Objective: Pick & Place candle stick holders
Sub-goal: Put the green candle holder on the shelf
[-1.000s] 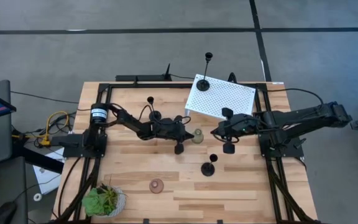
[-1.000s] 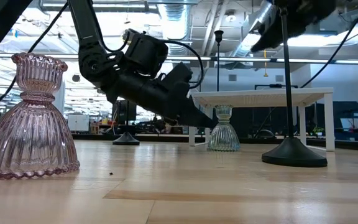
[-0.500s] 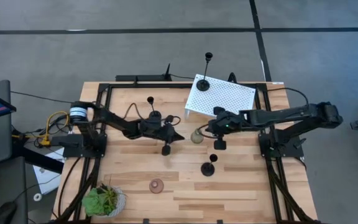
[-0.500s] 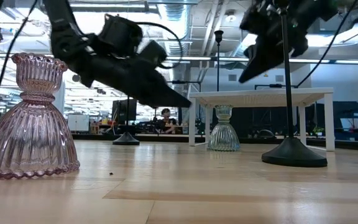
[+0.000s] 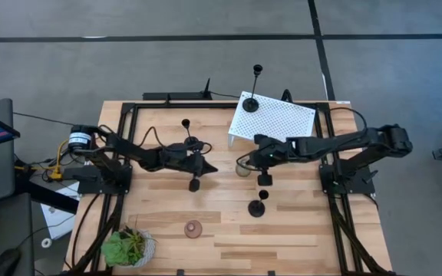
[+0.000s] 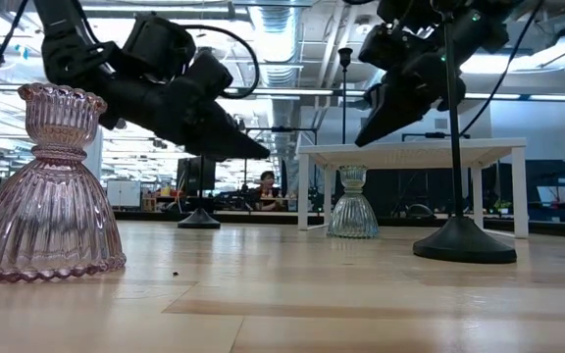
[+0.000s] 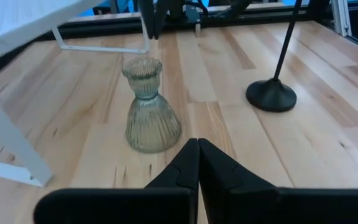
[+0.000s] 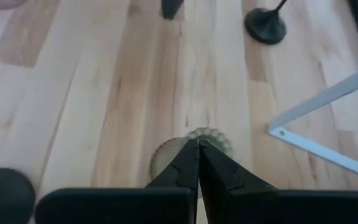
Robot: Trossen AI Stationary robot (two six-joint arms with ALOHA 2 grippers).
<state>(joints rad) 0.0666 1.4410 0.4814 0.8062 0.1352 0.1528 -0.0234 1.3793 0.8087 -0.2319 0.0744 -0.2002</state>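
The grey-green squat holder [image 5: 243, 169] stands upright on its base mid-table, by the white stand; it also shows in the low view [image 6: 351, 204]. My right gripper [image 5: 241, 162] is shut and hovers just above its top [image 8: 165, 154], clear of it in the low view [image 6: 361, 139]. My left gripper [image 5: 207, 167] is shut and empty, in the air to the holder's left [image 7: 151, 109]. The pinkish-brown squat holder [image 5: 194, 228] stands near the front. The tall black holders stand at centre-left [image 5: 191, 142], on the stand [image 5: 249, 105] and at centre-front [image 5: 257, 208].
The white perforated stand [image 5: 278, 119] takes up the far right-of-centre of the table. A small green potted plant [image 5: 129, 247] sits at the near left corner. Bare wood lies between the two squat holders.
My left gripper has drawn back from the grey-green holder toward the table's left edge and risen, still shut. My right gripper has gone toward the table's left edge until its tip stands over the grey-green holder. The holders have stayed in place.
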